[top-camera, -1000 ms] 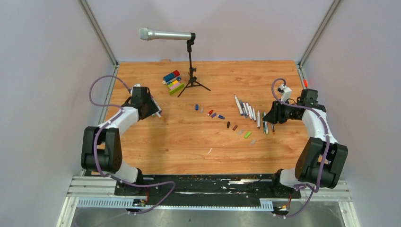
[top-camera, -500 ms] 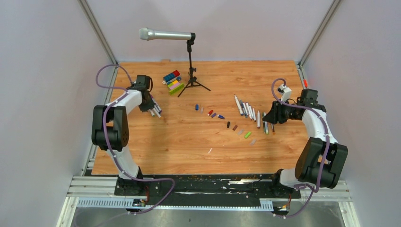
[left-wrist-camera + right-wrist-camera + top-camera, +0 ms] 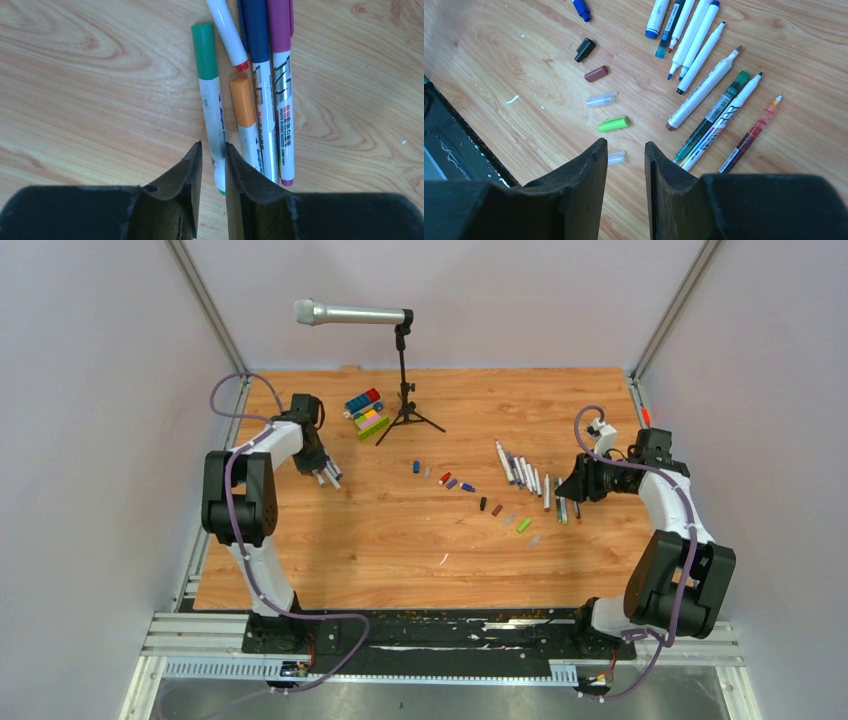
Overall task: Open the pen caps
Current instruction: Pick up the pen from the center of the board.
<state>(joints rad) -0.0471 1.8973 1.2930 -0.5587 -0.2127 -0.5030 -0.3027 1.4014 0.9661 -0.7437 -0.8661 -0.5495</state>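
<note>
Left tool (image 3: 213, 147) is pressed in on the barrel of the green-capped pen (image 3: 212, 110), pinching it low down, well away from the cap. The pen lies flat on the counter (image 3: 400, 550), far left. Judgement: the grip sits on the barrel so that the cap end is free for pulling.

Just beside it lie an orange-capped pen (image 3: 243, 102), a blue-capped pen (image 3: 257, 30) and a purple-capped pen (image 3: 280, 30), all with caps on, plus a white pen with a red end (image 3: 227, 30). This group appears to be the outstanding work. The top view shows only a pale bundle under the tool. Cap colours and the pinch are legible from the left wrist view alone.

Toy blocks (image 3: 365, 412) and microphone (image 3: 350, 313) stand at the far side, apart from the work.

Right of centre, loose caps (image 3: 613, 124) lie in a curved row, and beyond them uncapped pens (image 3: 699, 65) are fanned side by side. Caps seem to be kept separate from bodies for sorting.

Right tool (image 3: 626, 145) hovers over the near end of that row, partly spread, with nothing between its fingers. Bare nibs show only in the right wrist view. Only the top view shows the two arms well apart, so a two-arm pull would require travel.
</note>
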